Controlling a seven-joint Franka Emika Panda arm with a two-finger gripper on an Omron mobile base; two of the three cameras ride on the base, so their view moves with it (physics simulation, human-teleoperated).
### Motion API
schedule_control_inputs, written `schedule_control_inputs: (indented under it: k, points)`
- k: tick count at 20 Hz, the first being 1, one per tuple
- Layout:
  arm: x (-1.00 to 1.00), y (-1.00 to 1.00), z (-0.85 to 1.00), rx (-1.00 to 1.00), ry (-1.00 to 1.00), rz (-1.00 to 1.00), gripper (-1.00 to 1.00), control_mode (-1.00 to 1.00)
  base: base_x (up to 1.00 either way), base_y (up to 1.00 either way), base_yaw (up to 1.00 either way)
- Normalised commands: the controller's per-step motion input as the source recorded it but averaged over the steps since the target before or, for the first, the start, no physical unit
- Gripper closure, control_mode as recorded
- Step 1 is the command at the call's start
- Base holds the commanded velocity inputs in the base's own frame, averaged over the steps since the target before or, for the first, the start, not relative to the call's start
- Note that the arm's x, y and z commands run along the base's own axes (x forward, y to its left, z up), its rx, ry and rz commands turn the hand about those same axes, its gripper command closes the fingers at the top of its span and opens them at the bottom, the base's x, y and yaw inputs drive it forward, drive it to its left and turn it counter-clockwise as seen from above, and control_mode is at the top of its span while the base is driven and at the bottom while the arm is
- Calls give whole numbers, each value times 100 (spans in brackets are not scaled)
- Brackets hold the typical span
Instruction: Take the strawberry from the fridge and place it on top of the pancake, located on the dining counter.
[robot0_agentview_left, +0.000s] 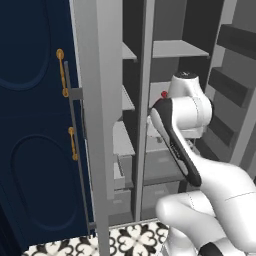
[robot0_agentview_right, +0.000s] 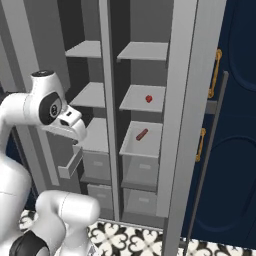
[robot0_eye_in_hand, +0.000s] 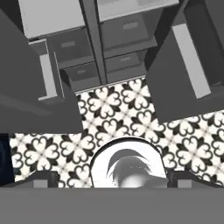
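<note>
The fridge (robot0_agentview_right: 140, 125) stands with both doors swung wide, its grey shelves and drawers showing. The strawberry (robot0_agentview_right: 148, 99) sits on a shelf in the right half of the fridge, the 2nd shelf down from the top of what shows, near that shelf's middle; in the left base view it is a small red spot (robot0_agentview_left: 164, 94) just beside the arm's white upper joint. On the next level down in the same half lies a small reddish-brown elongated item (robot0_agentview_right: 142, 134), tilted, in a shallow tray-like shelf. Below that are 2 grey drawers (robot0_agentview_right: 140, 170), one above the other.

The arm (robot0_agentview_right: 45, 107) is folded in front of the left half of the fridge, well apart from the strawberry. The tool (robot0_eye_in_hand: 111, 179) points down at the black-and-white patterned floor tiles (robot0_eye_in_hand: 127, 109) in front of the fridge; its 2 finger tips (robot0_eye_in_hand: 41, 178) stand wide apart at the bottom corners of the hand view, with nothing between them.

A navy cabinet door (robot0_agentview_left: 35, 125) with brass handles (robot0_agentview_left: 61, 72) stands beside the fridge.
</note>
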Motion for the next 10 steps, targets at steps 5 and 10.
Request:
schedule_control_inputs:
  k: [5,10]
  points:
    - [-56,-87,-62,-9,2,30,-100,-100,0,0,0]
    - [0,-48,-90,-2,0,10,-100,-100,0,0,0]
